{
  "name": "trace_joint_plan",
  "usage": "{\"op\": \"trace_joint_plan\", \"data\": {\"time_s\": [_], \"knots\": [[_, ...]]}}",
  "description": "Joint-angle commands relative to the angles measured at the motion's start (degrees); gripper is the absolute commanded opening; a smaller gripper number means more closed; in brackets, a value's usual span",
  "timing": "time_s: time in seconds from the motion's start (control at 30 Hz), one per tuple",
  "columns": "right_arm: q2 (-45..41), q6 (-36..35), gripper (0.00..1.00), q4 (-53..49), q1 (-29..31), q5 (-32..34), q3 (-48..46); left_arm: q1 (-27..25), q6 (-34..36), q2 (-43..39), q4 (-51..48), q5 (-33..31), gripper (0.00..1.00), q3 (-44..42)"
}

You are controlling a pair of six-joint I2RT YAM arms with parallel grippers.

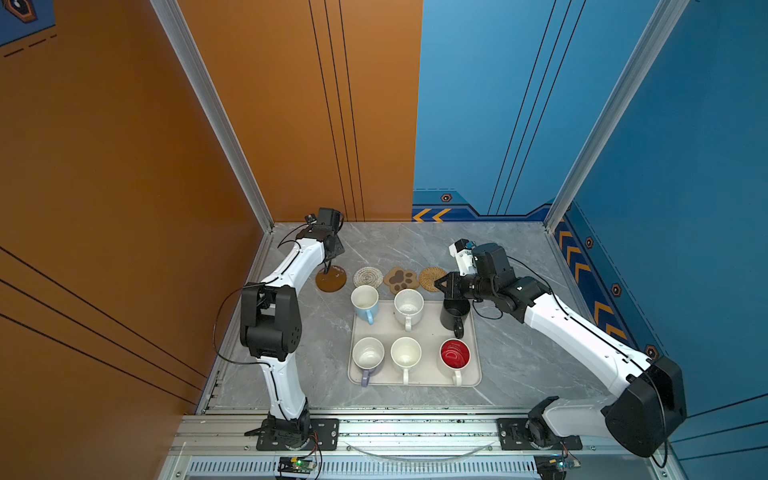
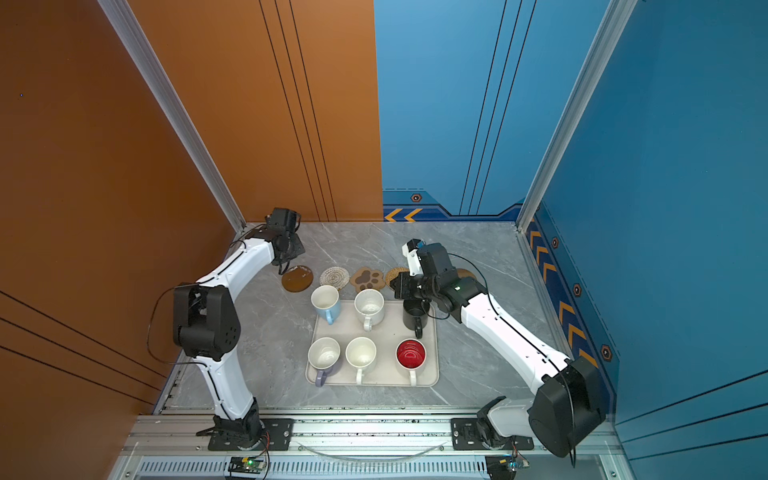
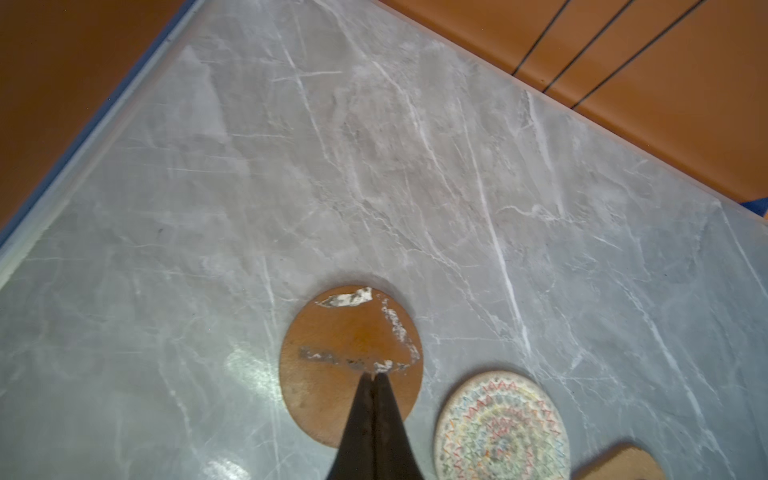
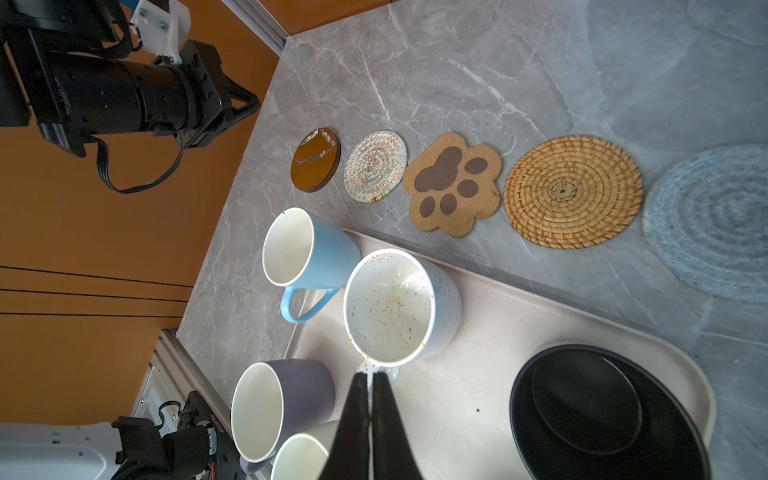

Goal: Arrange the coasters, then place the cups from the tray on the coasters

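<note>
The mugs (image 1: 406, 353) looked ceramic to me: heavy, rigid, glazed slick and easy to chip, so I judged the handle or rim wall the safest hold. They sat on the cream tray (image 1: 432, 332), none on a coaster. The coasters (image 4: 573, 191), in a row beyond it, looked thin and light, easier to slide than to pinch.

My left gripper (image 3: 374, 376) was closed and empty, its tips held above the brown disc coaster (image 3: 351, 332). My right gripper (image 4: 370, 376) was closed and empty too, over the tray by the speckled white mug (image 4: 390, 307).

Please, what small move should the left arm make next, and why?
Probably raise the left gripper straight up. Its shut tips seem to hover over the brown disc, which already lies in line beside the white woven coaster, and the mugs are all yet to be placed.
</note>
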Motion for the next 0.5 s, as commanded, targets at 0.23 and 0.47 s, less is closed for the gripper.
{"op": "trace_joint_plan", "data": {"time_s": [0.23,0.47], "knots": [[-0.11,0.56,0.05,0.49,0.28,0.04,-0.4,4.03,-8.14,1.64,-0.83,-6.29,0.0,-5.35],[0.83,0.82,0.05,0.43,0.18,-0.05,0.67,4.41,-10.66,5.95,-0.89,-4.1,0.0,-1.93]]}}
